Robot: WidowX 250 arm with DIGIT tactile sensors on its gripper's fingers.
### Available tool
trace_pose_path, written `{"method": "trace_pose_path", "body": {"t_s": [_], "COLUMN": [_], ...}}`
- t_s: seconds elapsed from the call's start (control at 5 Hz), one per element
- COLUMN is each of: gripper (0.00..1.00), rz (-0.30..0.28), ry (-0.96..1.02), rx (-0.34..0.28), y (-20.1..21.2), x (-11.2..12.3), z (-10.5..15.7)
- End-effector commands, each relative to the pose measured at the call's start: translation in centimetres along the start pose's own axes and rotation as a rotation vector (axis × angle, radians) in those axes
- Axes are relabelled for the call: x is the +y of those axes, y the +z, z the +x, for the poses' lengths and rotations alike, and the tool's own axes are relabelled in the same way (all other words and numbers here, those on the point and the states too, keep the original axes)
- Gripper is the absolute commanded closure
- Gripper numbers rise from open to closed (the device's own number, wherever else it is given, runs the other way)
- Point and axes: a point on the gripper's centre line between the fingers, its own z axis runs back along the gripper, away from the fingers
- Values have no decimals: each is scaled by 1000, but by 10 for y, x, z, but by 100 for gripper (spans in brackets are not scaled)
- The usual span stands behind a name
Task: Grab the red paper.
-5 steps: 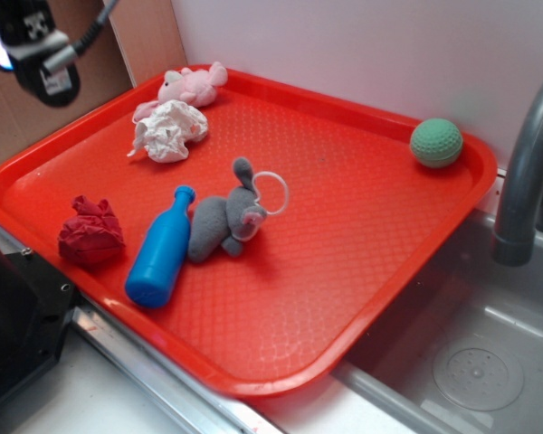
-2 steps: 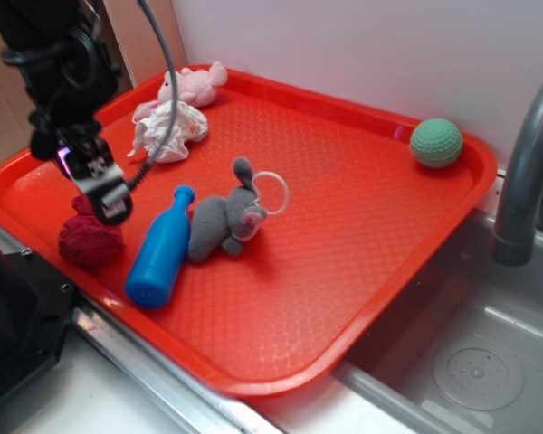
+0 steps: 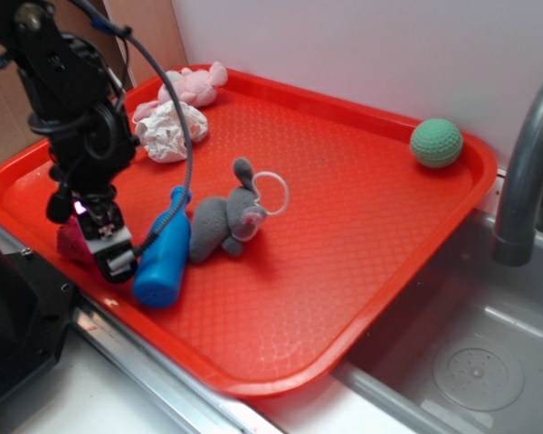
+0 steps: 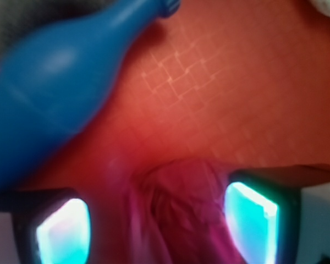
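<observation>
at tray's point(image 3: 362, 298) near-left corner, hand point(image 4: 157, 220) fingers apart, straddling red paper point(image 4: 179, 203); blue bottle point(image 3: 163, 258) just beside.

The blue bottle point(image 3: 164, 255) lies just beside the red paper point(image 3: 71, 242), crowding the tool point(image 3: 109, 249); grey plush rabbit lies at tray point(image 3: 362, 226) centre.

Red paper point(image 4: 179, 212): dark crimson crumpled wad, wrinkled surface. Lies on tray floor near the front-left rim, mostly hidden in exterior view point(image 3: 70, 242)
</observation>
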Motion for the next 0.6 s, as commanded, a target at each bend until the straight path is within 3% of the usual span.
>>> {"method": "trace_pose_path", "body": {"t_s": [0.0,0.2,0.4], "gripper": [100,100,100], "rz": [44,59,58], "ry": [18,44,142], "rx": [58,21,-118], "y": [-18,5,57], "x": [10,15,22], "z": [-6,-1,19]}}
